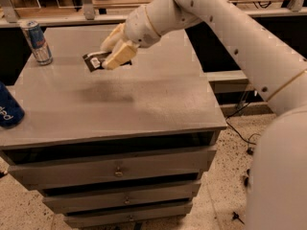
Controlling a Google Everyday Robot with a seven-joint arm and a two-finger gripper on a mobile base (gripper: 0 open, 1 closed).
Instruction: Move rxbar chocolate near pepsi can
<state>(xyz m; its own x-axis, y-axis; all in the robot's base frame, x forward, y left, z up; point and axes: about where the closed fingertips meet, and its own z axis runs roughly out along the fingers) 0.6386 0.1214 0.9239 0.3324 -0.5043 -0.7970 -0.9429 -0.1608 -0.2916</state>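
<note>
The white arm (230,28) is reaching in from the right of the frame over the grey drawer cabinet (144,104). The pepsi can (7,108) is sitting at the left edge, with a slim can (37,41) standing at upper left. The gripper (106,56), at upper centre, is clamping the rxbar chocolate (92,61) above the tabletop, well apart from the pepsi can.

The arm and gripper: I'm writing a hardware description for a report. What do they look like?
The arm is made of smooth, rounded white shells with small dark dots along them and thin tan seams at the joints; no cables show on it. The gripper, over the middle of the table, has two blocky cream-coloured fingers.
</note>
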